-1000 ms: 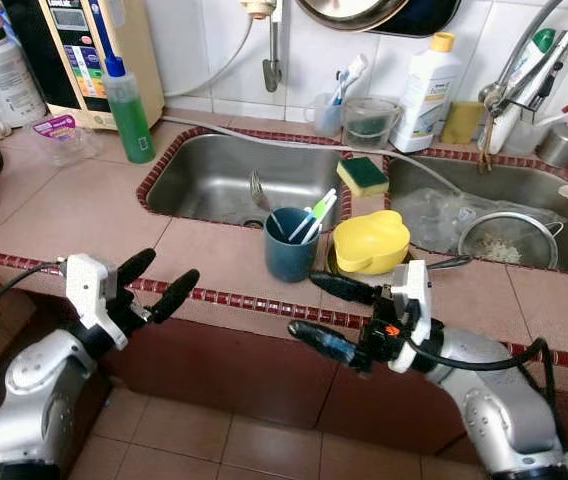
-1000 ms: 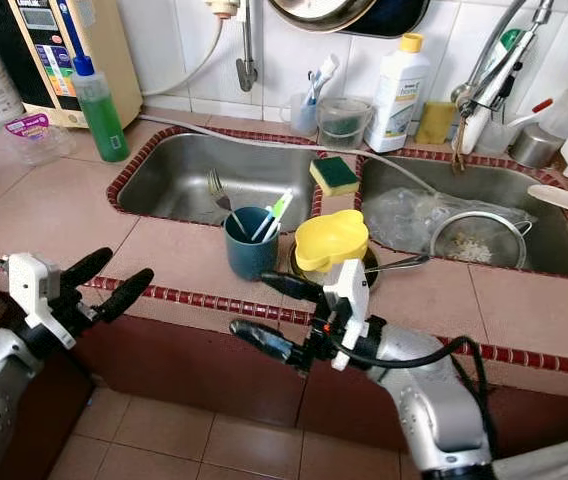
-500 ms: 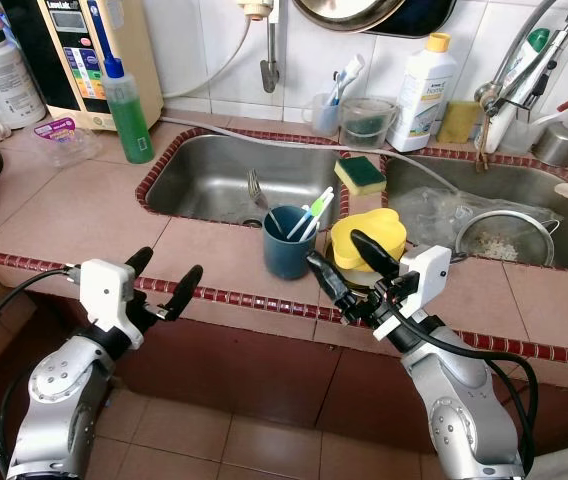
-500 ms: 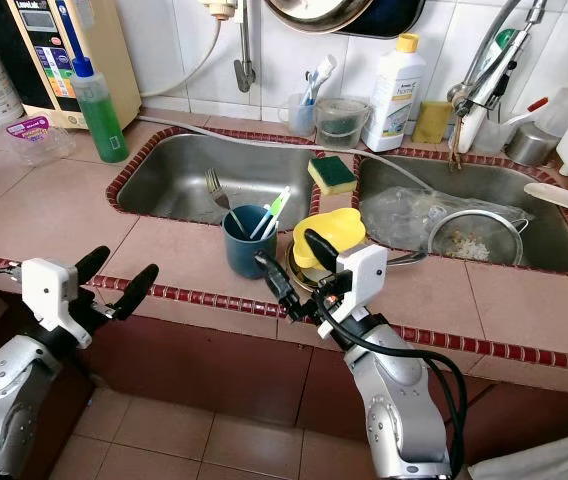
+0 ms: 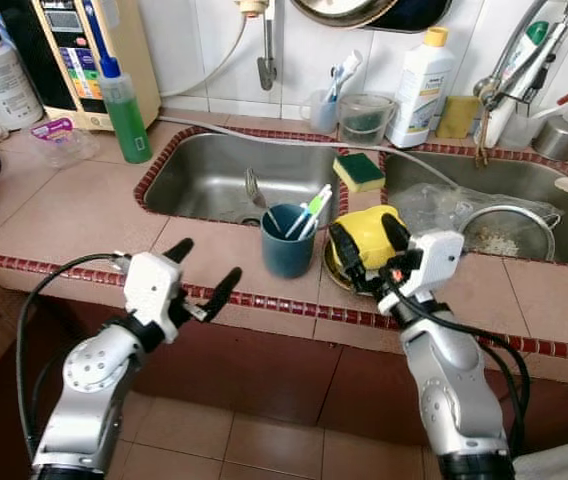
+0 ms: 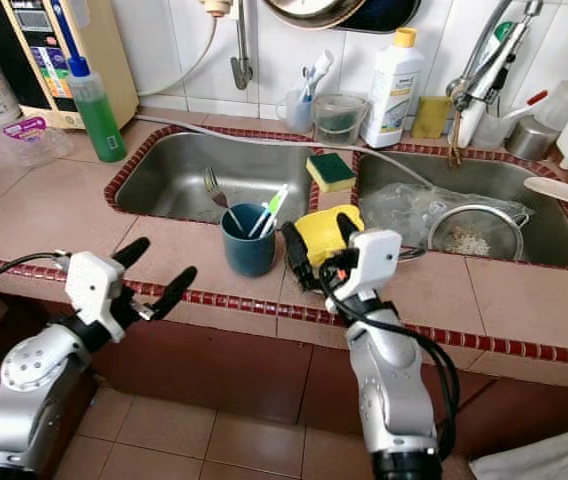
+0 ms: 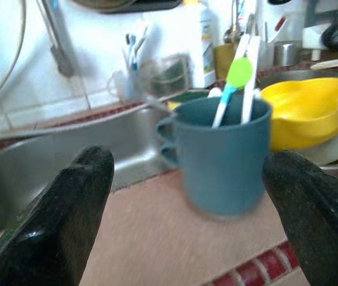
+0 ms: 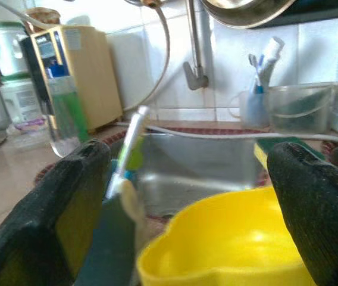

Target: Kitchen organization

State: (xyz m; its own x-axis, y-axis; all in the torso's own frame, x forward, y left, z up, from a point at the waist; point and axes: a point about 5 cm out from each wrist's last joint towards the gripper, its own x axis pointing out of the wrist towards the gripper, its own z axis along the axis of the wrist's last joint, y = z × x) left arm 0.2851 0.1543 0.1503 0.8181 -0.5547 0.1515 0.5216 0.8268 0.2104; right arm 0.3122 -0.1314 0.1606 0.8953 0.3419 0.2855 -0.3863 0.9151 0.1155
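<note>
Fingers [image 5: 344, 248] of the right gripper [image 5: 369, 240] are spread wide and hold nothing; they are set on either side of the yellow bowl [image 5: 366, 232], which is seen between them in the right wrist view as well. A second ago this gripper was held at about the same height, short of the bowl; since then it has been carried forward over the counter until the bowl is bracketed. Whether the fingers touch the bowl cannot be told. From this, the reach is judged to be nearly complete, and a closing of the fingers is what the grasp appears to call for next.

The bowl is stacked on a plate [image 5: 336, 274] on the counter in front of the two sinks, just beside the blue cup [image 5: 287, 245] that holds toothbrushes and a fork. The cup stands close to the inner finger, so a knock against it is a risk.

The left gripper [image 5: 207, 281] has also been brought inward. Its fingers are likewise spread and empty, and the blue cup is framed between them in the left wrist view, though it is still some way off.
</note>
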